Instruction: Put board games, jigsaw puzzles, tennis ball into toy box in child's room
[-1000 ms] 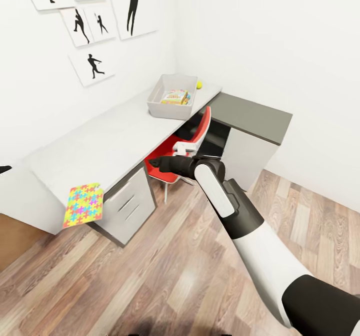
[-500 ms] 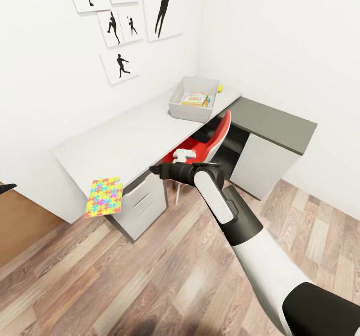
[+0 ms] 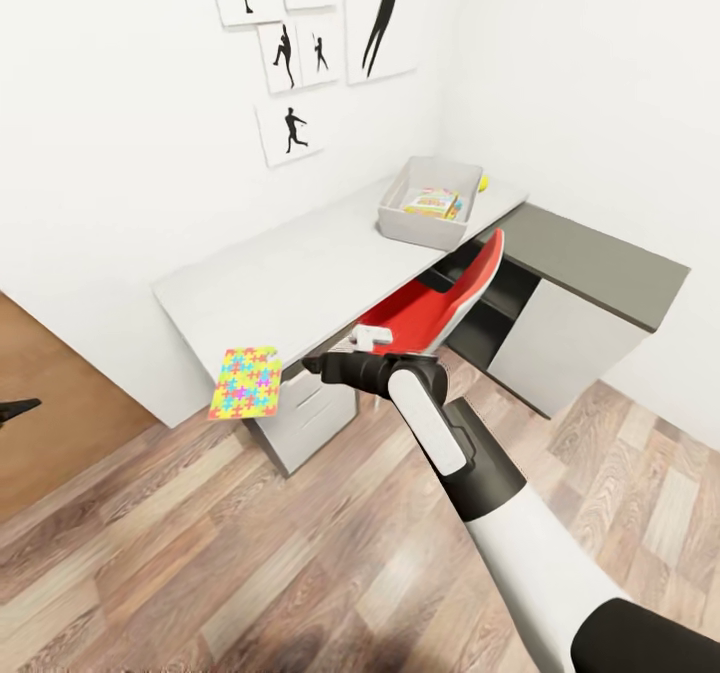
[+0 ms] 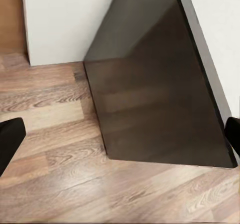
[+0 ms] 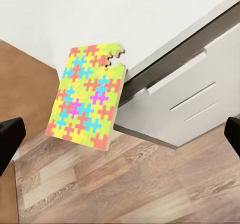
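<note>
- One jigsaw puzzle (image 3: 246,383) hangs tilted at the near corner of the table (image 3: 300,273), overhanging the floor (image 3: 250,553).
- One toy box (image 3: 430,203) at the table's far end holds what seems one board game (image 3: 433,202); one tennis ball (image 3: 482,184) sits behind it, partly hidden.
- Right gripper (image 3: 312,364): fingers apart, empty, near the puzzle.
- Left gripper (image 4: 120,134): fingertips cut off at the frame edges, spread wide.

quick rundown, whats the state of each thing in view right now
jigsaw puzzle: hanging off the table's near corner, tilted, ungripped
toy box: on the table's far end, a board game inside
tennis ball: on the table behind the toy box
table: drawers closed
right gripper: jaws open, empty, short of the puzzle
left gripper: jaws open, empty
</note>
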{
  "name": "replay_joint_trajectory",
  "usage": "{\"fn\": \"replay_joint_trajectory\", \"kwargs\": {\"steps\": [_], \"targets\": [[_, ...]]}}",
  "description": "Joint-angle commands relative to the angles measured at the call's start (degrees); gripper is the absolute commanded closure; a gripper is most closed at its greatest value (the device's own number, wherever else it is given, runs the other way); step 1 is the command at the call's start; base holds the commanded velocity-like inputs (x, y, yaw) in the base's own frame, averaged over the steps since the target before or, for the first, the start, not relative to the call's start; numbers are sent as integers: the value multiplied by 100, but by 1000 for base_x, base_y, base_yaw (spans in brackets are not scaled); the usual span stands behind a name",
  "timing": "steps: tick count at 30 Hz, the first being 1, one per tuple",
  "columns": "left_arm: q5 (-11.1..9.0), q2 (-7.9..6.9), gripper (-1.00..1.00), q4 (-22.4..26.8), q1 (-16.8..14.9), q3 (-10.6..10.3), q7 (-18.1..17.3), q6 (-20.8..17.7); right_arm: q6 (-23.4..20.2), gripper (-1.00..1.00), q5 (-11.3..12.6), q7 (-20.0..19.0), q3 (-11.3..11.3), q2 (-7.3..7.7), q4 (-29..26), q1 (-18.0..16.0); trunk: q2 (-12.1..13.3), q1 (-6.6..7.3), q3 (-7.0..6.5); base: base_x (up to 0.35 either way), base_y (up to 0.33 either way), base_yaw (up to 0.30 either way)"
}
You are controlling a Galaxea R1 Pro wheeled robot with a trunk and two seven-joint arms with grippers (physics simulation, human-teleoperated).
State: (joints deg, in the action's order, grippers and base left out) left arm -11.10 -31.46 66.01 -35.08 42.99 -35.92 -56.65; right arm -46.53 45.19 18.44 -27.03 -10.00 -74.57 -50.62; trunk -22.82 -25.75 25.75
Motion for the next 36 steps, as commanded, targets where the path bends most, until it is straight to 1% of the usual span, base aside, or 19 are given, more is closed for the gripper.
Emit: {"fn": "replay_joint_trajectory", "kwargs": {"steps": [1, 6, 10, 14, 16, 21, 24, 27, 29, 30, 33, 34, 36], "targets": [[2, 4, -100, 0, 21, 6, -19, -30, 14, -100, 58, 60, -1, 0, -6, 28, -10, -3, 4, 0, 0, 228], [2, 19, -100, 0, 185, -4, -13, -22, 90, -100, 47, 68, 8, 0, -5, 231, -10, -3, -25, 0, 0, 221], [2, 26, -100, 5, 355, -14, -19, -18, 117, -100, 37, 71, 19, 0, 5, 520, -10, -3, -52, 0, 0, 216], [5, 32, -100, -4, 434, -17, -20, -24, 127, -100, 35, 77, 18, 0, -7, 702, -10, -3, -79, 0, 0, 215], [7, 34, -100, -11, 486, -21, -20, -26, 127, -100, 35, 79, 18, 0, -14, 742, -10, -3, -92, 0, 0, 215], [4, 49, -100, -6, 688, -70, -20, -29, 133, -100, 34, 87, 27, 0, -47, 978, -10, -3, -127, 0, 0, 210], [3, 64, -100, -1, 734, -156, -20, -30, 138, -100, 34, 87, 54, 0, -55, 1127, -10, -3, -149, 0, 0, 201], [3, 82, -100, 8, 753, -301, -20, -30, 204, -100, 36, 81, 90, 18, -62, 1244, -10, -3, -171, 0, 0, 194], [2, 90, -100, 8, 757, -403, -17, -30, 301, -100, 38, 71, 101, 84, -61, 1307, -10, -3, -186, 0, 0, 188], [2, 95, -100, 8, 760, -504, -15, -30, 421, -100, 40, 60, 107, 147, -60, 1378, -10, -3, -193, 0, 0, 183], [2, 102, -100, 8, 763, -651, -13, -30, 610, -100, 41, 46, 113, 224, -59, 1494, -10, -3, -217, 0, 0, 179], [2, 108, -100, -5, 764, -762, -11, -27, 721, -100, 42, 41, 115, 264, -61, 1569, -10, -3, -225, 0, 0, 173], [5, 129, -100, -36, 765, -906, 3, -23, 805, -100, 39, 39, 116, 297, -63, 1629, -10, -3, -241, 0, 0, 170]]}}
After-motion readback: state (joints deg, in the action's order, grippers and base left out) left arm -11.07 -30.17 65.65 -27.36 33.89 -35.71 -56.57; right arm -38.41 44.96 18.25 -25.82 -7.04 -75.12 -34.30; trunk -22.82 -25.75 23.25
